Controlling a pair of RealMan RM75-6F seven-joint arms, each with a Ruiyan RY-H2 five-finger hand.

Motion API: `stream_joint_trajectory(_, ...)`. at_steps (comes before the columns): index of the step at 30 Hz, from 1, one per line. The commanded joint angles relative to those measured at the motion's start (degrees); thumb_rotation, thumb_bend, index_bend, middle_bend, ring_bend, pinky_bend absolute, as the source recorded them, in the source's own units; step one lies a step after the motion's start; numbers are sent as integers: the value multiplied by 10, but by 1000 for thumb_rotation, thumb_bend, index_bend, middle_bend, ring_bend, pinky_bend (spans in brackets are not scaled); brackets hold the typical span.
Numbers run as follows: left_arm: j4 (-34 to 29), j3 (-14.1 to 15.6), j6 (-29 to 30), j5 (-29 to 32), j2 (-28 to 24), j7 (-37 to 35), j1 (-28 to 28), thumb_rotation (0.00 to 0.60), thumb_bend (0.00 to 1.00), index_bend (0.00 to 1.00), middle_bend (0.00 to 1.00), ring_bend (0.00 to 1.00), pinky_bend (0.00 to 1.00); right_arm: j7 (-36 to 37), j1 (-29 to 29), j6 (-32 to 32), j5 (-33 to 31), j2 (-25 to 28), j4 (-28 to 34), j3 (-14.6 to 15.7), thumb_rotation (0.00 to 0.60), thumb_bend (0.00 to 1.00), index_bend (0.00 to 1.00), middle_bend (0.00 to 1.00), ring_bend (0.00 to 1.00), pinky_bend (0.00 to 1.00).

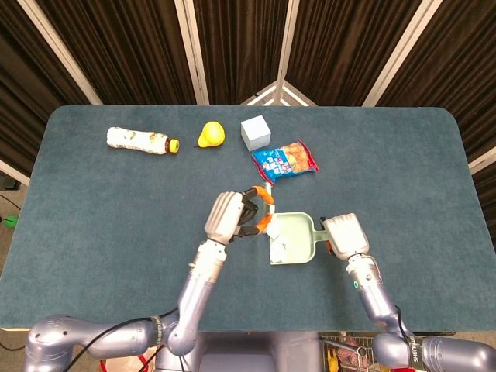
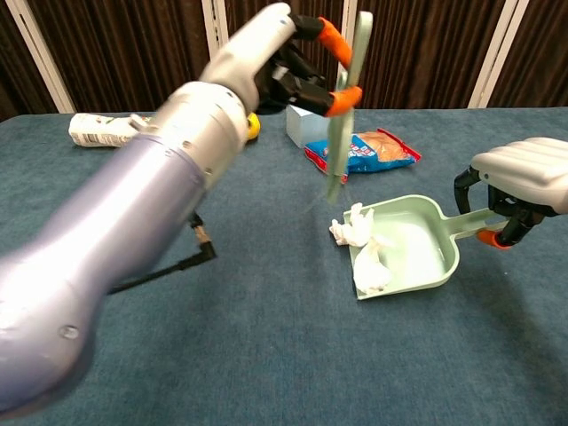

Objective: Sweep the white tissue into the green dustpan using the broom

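Our left hand (image 2: pixel 284 67) grips the broom (image 2: pixel 344 111) above the table, while our right hand (image 2: pixel 519 182) holds the green dustpan (image 2: pixel 417 257) containing white tissue (image 2: pixel 366 253).

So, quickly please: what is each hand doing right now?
Left hand: holds the pale green broom, lifted clear of the table.
Right hand: grips the handle of the green plastic dustpan.
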State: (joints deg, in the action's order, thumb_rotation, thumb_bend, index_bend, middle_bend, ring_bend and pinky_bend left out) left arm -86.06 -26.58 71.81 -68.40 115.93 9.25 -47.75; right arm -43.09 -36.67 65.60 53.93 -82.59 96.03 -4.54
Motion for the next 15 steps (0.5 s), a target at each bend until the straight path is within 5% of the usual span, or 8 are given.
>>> stream_joint_trajectory(1, -29, 13, -4, 4, -38, 6, 22, 600, 490, 742, 1000, 1000, 1000, -5, 0, 0, -2, -3, 0, 2, 600, 529, 835, 976, 996, 927)
stream_joint_trajectory(15, -22, 51, -25, 16, -75, 16, 40, 600, 490, 742, 1000, 1000, 1000, -19, 0, 14, 5, -34, -7, 4, 600, 528, 835, 976, 996, 927)
